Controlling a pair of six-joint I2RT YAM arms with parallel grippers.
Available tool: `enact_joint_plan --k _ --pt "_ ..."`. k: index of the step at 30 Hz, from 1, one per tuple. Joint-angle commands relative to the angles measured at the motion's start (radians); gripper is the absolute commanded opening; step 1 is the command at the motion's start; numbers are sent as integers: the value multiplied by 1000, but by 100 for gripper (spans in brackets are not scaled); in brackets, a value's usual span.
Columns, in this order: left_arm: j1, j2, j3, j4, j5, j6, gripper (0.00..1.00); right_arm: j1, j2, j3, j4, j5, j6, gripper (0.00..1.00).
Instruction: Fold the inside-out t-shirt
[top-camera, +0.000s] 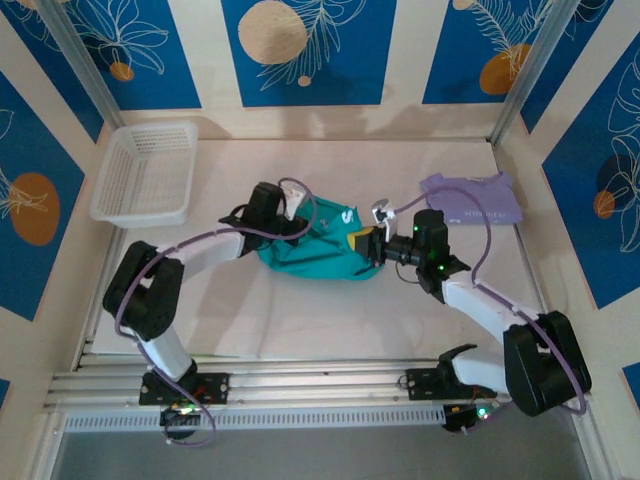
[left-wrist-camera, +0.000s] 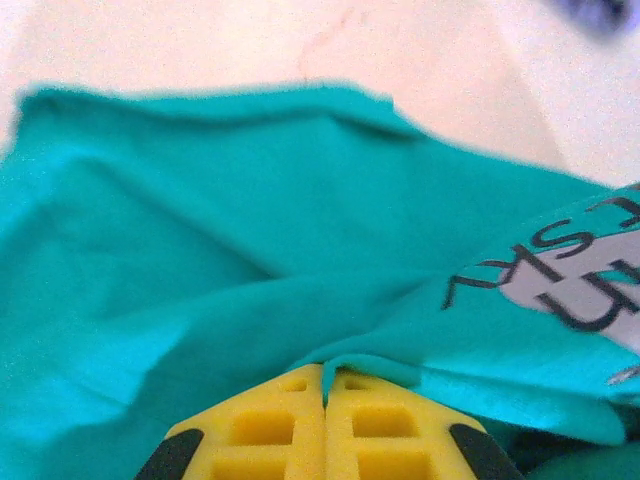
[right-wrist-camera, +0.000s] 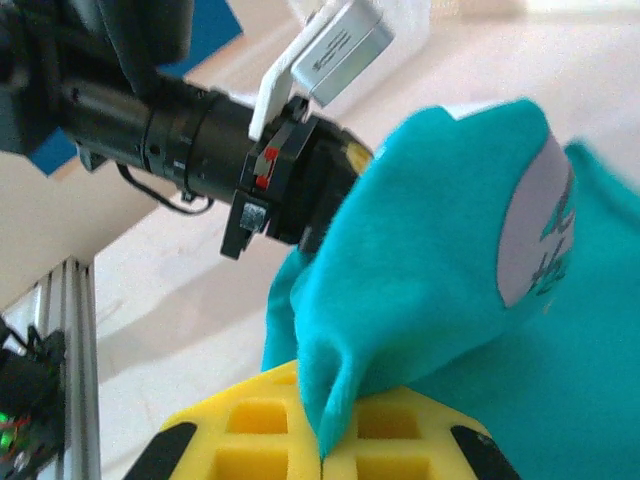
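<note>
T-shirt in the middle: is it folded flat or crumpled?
Crumpled, not folded: the t-shirt lies in a rumpled heap, with wrinkles and overlapping layers.

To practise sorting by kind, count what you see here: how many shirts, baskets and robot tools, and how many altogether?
Shirts: 2 (teal shirt, lavender shirt)
Baskets: 1 (basket)
Tools: 2 (left tool, right tool)
Total: 5
</note>
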Motion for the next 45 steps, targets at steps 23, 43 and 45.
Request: enact_joint_plan --k 23,43,45 --pt "105 -372 -283 731 369 -249 0 130 -254 -101 -148 529 -126 50" --pt "106 -399 -328 675 352 -217 0 185 275 373 -121 16 -105 28" --pt "106 -409 -340 669 340 -210 0 186 279 401 -153 40 -111 10"
